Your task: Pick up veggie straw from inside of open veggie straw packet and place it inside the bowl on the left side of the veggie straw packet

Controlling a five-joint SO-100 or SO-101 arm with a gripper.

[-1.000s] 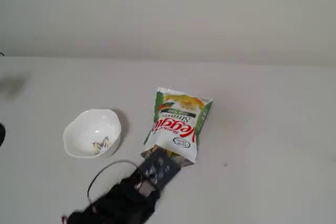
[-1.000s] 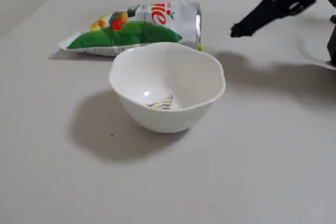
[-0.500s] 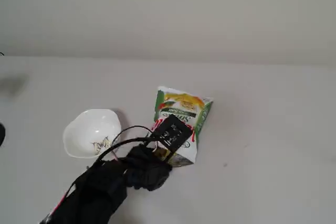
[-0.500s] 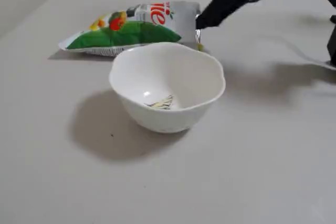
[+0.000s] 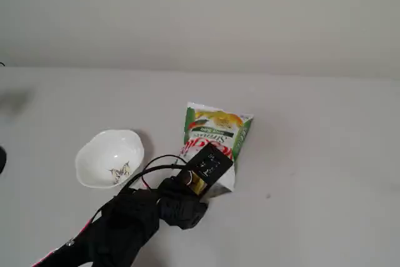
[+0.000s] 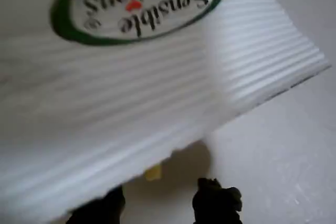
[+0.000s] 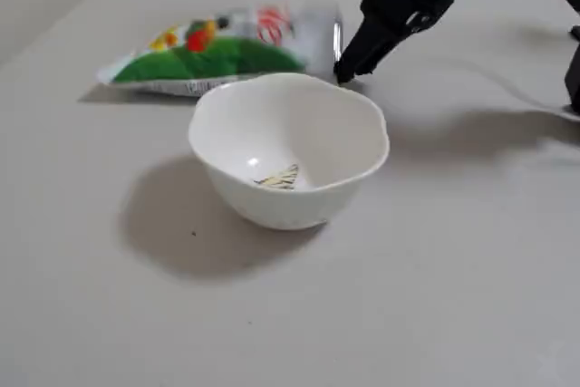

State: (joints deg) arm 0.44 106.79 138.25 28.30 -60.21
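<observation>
My black two-finger gripper [image 6: 163, 203] is at the torn silvery mouth of the white, green-edged veggie straw packet [image 5: 215, 139], fingers spread and gripping nothing. A small bright yellow veggie straw [image 6: 153, 172] peeks from under the bag's lip, just beyond my fingertips. The glossy white wavy-rimmed bowl [image 7: 367, 129] sits empty, left of the packet in a fixed view. I risk pinching the film, shoving the bag away, or snapping the brittle straw.
</observation>
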